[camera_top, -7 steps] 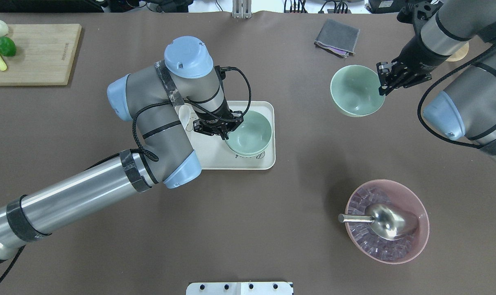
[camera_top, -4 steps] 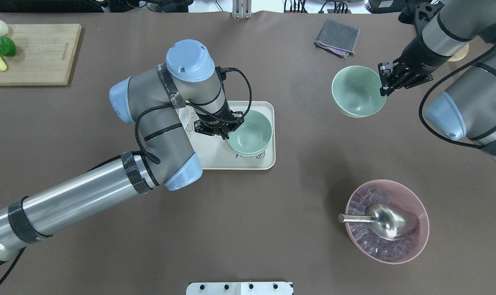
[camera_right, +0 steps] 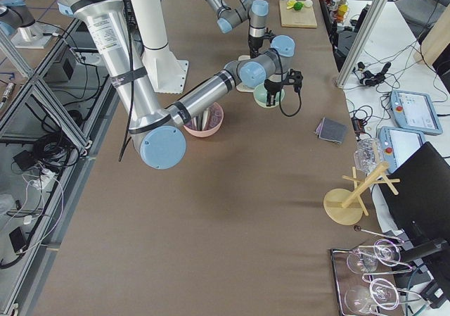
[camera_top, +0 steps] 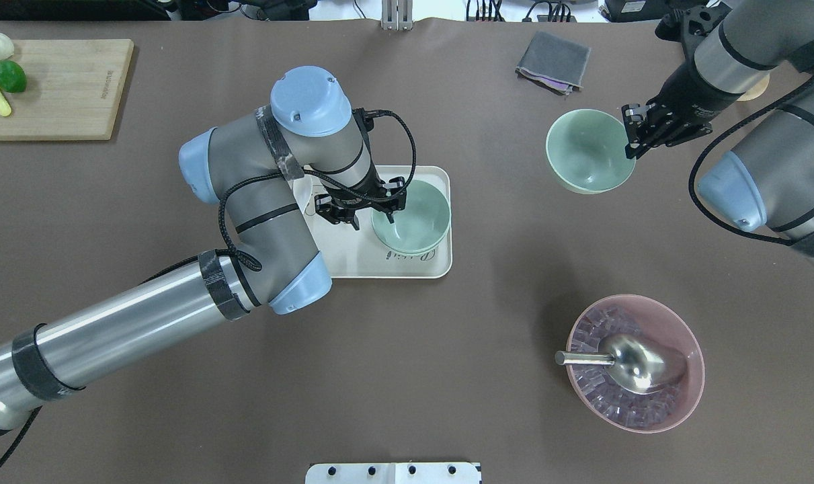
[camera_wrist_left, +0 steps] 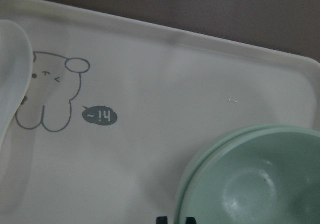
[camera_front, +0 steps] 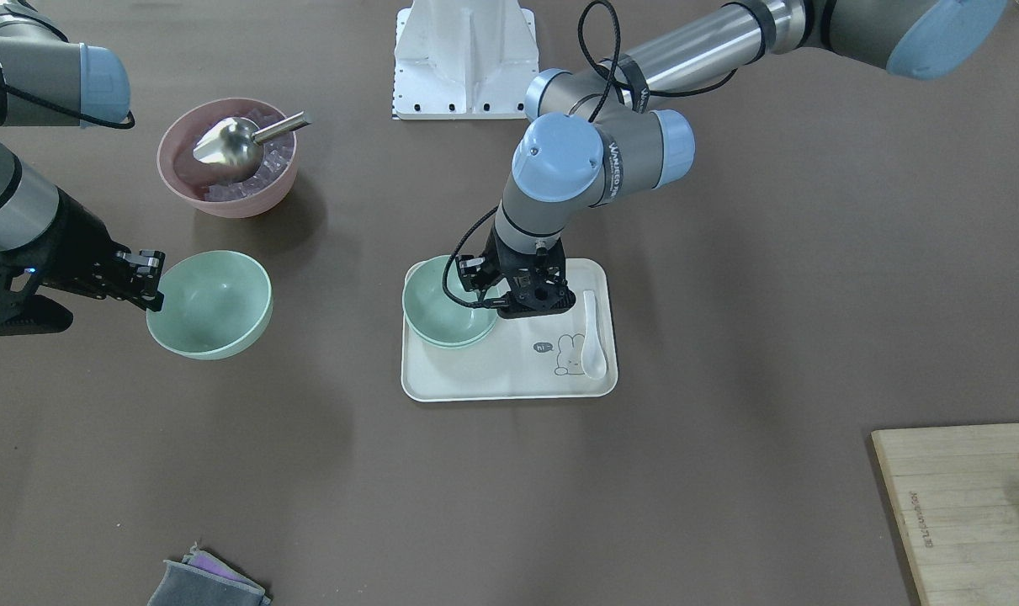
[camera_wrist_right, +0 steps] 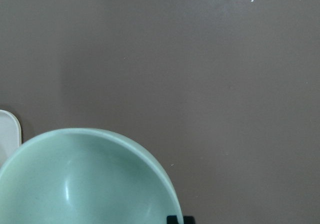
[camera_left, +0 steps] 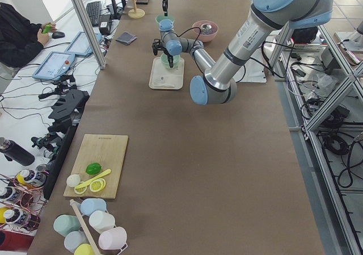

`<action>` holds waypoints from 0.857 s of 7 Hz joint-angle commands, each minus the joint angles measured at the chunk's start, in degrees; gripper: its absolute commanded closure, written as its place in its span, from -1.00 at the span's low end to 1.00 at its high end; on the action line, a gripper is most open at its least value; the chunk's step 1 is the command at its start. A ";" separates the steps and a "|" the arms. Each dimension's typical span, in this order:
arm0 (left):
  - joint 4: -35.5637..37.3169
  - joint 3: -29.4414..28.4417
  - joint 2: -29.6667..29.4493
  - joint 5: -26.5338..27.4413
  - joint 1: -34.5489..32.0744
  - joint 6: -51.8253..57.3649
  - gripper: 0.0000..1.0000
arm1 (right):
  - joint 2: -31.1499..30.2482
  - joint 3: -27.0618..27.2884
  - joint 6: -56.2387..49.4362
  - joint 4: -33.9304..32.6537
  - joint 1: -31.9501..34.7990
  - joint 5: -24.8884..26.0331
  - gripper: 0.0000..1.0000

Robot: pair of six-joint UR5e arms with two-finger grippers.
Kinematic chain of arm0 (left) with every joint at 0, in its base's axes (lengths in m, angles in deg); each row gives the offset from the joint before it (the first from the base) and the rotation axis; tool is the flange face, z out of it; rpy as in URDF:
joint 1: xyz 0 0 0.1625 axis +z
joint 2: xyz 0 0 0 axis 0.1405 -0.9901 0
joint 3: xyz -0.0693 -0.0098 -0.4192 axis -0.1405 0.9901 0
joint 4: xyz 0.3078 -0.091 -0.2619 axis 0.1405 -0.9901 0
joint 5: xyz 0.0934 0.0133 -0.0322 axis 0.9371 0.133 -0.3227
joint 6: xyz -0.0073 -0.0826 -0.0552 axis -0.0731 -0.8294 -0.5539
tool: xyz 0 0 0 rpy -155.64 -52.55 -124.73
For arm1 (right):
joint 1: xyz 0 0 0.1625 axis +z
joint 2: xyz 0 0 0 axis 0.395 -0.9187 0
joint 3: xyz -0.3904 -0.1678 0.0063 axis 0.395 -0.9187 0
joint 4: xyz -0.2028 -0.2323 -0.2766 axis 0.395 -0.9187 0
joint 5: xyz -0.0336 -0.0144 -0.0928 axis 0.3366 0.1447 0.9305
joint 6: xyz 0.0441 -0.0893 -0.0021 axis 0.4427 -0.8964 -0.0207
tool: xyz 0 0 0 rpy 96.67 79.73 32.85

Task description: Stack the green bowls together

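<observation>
I read this as the last stack in progress: a nested pair (camera_top: pixel 413 218) of green bowls sits on the tray (camera_top: pixel 380 265) at centre frame in the overhead view. The double rim shows plainly in the left wrist view. The left gripper (camera_top: pixel 370 215) hangs low over the pair's left rim with its fingers spread, one inside the bowl and one outside, and it does not look to be clamping anything. The third green bowl (camera_top: pixel 588 153) is at upper right, well apart from the tray. It looks raised off the table, and the right gripper (camera_top: pixel 632 141) is pinching its right-hand rim. For the next move I'd want the left arm lifted clear of the pair. Then I'd carry the third bowl across level, centre it over the stack and lower it in, keeping off the spoon (camera_front: pixel 595 337) on the tray.
</observation>
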 commanded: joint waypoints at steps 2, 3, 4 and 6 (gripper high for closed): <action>4.80 4.35 0.67 -5.03 -4.98 0.68 -0.97 | 1.38 0.52 0.70 -0.07 -0.15 -0.07 1.00; 9.54 9.50 3.20 -6.02 -7.27 5.12 -0.97 | 3.22 0.44 0.96 -0.77 -0.32 -0.33 1.00; 13.93 14.69 7.23 -6.12 -9.56 11.52 -0.97 | 4.80 0.18 2.62 -0.77 -0.76 -0.77 1.00; 16.35 21.04 14.53 -6.21 -14.13 19.64 -0.97 | 10.24 -2.36 10.25 -0.69 -5.74 1.14 1.00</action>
